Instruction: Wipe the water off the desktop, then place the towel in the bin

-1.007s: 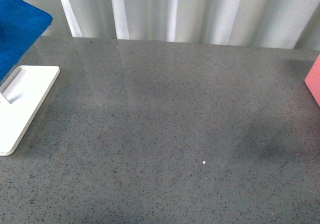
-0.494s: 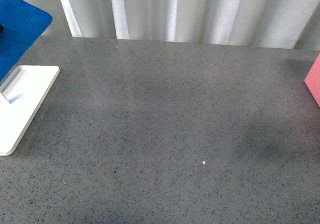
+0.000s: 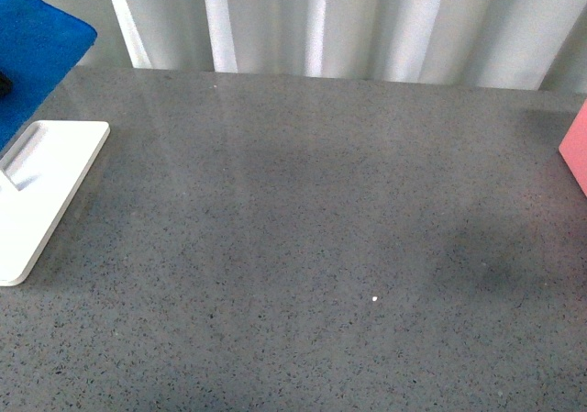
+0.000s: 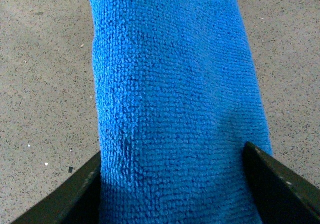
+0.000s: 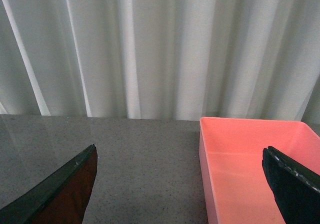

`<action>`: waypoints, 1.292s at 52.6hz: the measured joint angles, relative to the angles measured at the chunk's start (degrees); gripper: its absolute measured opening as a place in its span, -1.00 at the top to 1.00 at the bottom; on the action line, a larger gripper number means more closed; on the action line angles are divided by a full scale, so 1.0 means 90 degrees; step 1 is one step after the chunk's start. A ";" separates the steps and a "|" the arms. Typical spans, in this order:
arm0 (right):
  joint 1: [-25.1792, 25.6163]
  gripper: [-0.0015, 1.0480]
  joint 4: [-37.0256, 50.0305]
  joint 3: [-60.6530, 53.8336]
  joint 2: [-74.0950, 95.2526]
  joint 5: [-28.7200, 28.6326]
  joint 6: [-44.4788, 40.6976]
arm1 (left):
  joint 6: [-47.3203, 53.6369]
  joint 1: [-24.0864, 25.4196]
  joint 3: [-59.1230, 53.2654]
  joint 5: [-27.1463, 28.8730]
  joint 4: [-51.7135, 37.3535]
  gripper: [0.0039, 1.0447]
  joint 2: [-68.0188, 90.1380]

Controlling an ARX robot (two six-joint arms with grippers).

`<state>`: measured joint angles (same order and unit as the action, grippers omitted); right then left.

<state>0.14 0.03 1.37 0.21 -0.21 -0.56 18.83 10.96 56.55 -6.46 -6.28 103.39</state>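
Left wrist view: left tool (image 4: 172, 151) closing on towel (image 4: 170, 84); right tool (image 5: 179, 149) wide, empty. Best press flat, sweep bench (image 3: 321, 247) toward 3 o'clock.

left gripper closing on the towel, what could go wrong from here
1. The towel lies between the left gripper's fingers, close to the white board; moving it could drag across the board or nudge it.
2. No puddle shows clearly on the speckled desktop, so the wipe may miss the water.
3. The bin sits at the far right edge, across from the towel; on a long carry the towel might drop short.
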 joint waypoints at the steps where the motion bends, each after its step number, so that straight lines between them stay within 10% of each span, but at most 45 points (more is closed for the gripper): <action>1: 0.0002 -0.86 0.0000 0.0000 0.0000 0.0000 0.0000 | 0.0002 0.0000 0.0000 -0.0007 -0.0005 -0.36 0.0002; 18: 0.0000 -0.86 0.0000 0.0000 0.0000 0.0000 0.0000 | -0.0056 0.0036 0.0002 -0.0440 -0.0078 0.91 -0.0284; 45: 0.0000 -0.86 0.0000 0.0000 0.0000 0.0002 0.0000 | -0.1838 -0.0316 0.0432 -0.2149 0.0138 0.92 -0.1479; 52: 0.0000 -0.86 0.0000 0.0000 0.0000 0.0002 0.0000 | -0.3274 -0.1010 0.0143 -0.2987 -0.0957 0.92 -0.1972; 68: 0.0000 -0.86 0.0000 0.0000 0.0000 0.0000 0.0000 | -0.4313 -0.2800 -0.0391 -0.2562 -0.1831 0.92 -0.1960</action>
<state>0.14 0.03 1.37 0.21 -0.21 -0.56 -19.99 -14.24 53.04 -29.52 -22.76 85.76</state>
